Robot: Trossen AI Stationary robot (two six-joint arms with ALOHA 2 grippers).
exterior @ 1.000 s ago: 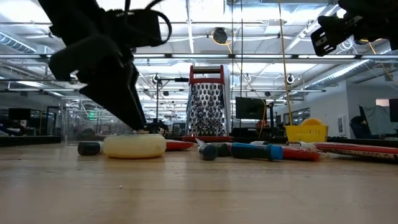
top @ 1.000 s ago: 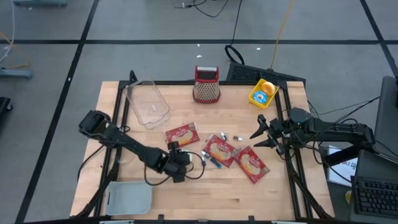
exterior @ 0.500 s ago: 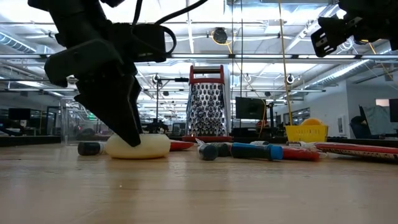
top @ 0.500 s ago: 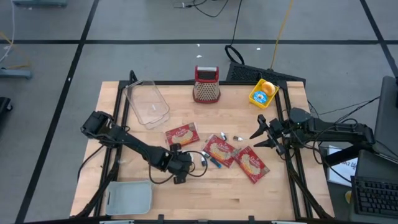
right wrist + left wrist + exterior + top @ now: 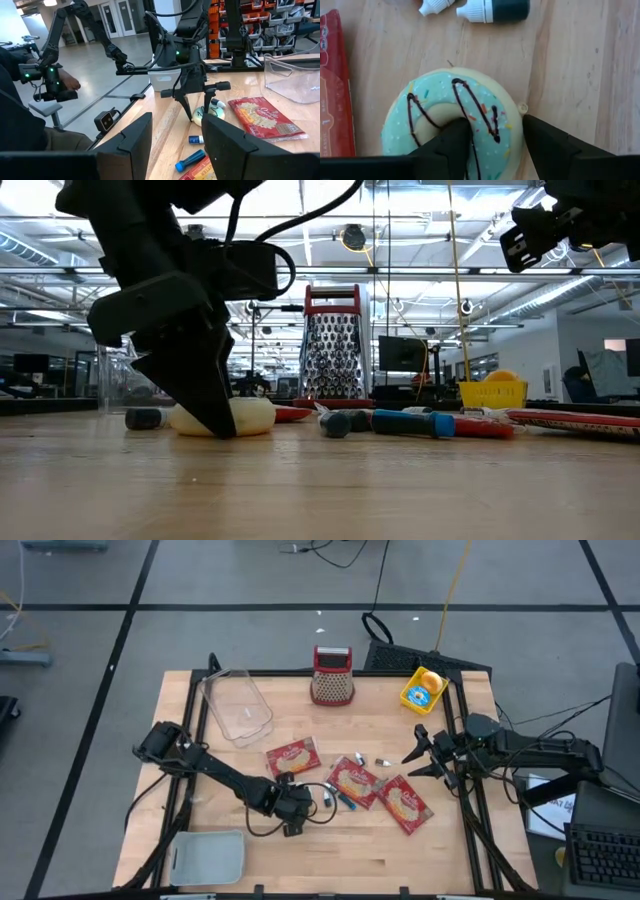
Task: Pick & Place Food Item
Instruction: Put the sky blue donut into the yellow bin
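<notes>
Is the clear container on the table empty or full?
Empty: the high view shows only wood through the clear container.

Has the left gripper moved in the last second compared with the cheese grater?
Yes. In the low view the left gripper has come down over the donut, one finger in its hole.

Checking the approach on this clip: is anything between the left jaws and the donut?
No. The left gripper is down over the donut, one finger through its hole, one outside its rim, jaws open. The small dropper bottles lie just beyond the donut, clear of the gripper.
</notes>
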